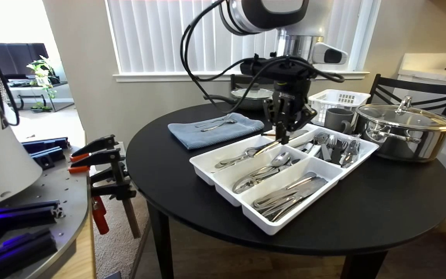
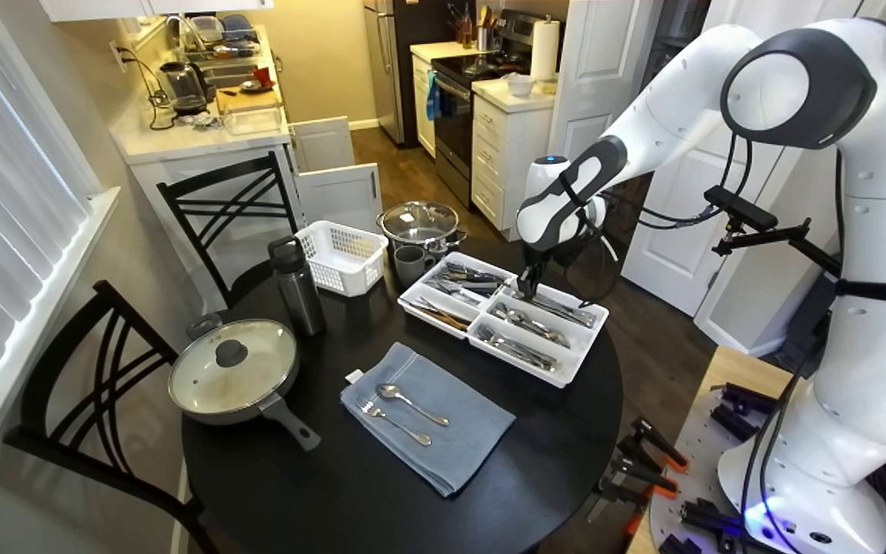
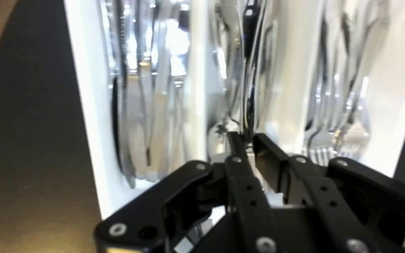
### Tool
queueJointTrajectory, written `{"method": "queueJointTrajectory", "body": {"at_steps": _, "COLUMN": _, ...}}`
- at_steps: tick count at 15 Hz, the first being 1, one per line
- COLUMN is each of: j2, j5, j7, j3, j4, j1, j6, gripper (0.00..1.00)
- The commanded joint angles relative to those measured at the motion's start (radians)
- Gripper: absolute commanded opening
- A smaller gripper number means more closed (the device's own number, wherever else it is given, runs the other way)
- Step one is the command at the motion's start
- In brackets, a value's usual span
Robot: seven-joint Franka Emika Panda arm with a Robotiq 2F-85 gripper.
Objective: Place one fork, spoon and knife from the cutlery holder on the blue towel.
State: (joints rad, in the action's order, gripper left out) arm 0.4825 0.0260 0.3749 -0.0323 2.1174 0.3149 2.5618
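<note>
The white cutlery holder (image 1: 259, 224) is on the round black table and also shows in another exterior view (image 2: 594, 337). Its compartments hold knives (image 2: 558, 309), spoons (image 2: 527, 326) and forks (image 2: 516, 350). The blue towel (image 2: 462, 460) lies flat beside it. A spoon (image 2: 416, 405) and a fork (image 2: 398, 427) lie on the towel. My gripper (image 1: 283, 140) is above the holder, nearly closed. In the wrist view its fingertips (image 3: 246, 140) are shut on a dark, shiny utensil, by its look a knife (image 3: 251, 102), pointing away over the spoon compartment. Its far end is hard to make out.
A lidded pan (image 2: 235, 369), a steel bottle (image 2: 301, 296), a white slotted basket (image 2: 344, 265), a grey mug (image 2: 411, 264) and a lidded steel pot (image 1: 405, 135) stand round the holder and towel. Chairs (image 2: 104, 400) stand at the table's edge.
</note>
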Motion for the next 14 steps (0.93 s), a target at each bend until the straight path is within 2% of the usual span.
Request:
{"method": "queueJointTrajectory", "body": {"at_steps": 1, "j2": -0.044, "j5": 0.189, "j7": -0.001, "j3": -0.082, "j4": 0.001, "j1": -0.001, "j6": -0.107, "gripper": 0.04}}
{"method": "queueJointTrajectory", "body": {"at_steps": 6, "j2": -0.036, "j5": 0.354, "j7": 0.013, "j3": -0.171, "j4": -0.017, "j1": -0.073, "j6": -0.103, "gripper": 0.04}}
{"method": "queueJointTrajectory", "body": {"at_steps": 10, "j2": 0.018, "j5": 0.417, "j7": 0.006, "j3": -0.227, "j4": -0.052, "j1": -0.154, "j6": -0.083, "gripper": 0.04}}
{"method": "queueJointTrajectory", "body": {"at_steps": 14, "j2": 0.091, "j5": 0.442, "j7": -0.014, "j3": -0.248, "j4": -0.096, "j1": -0.219, "j6": -0.059, "gripper": 0.04}}
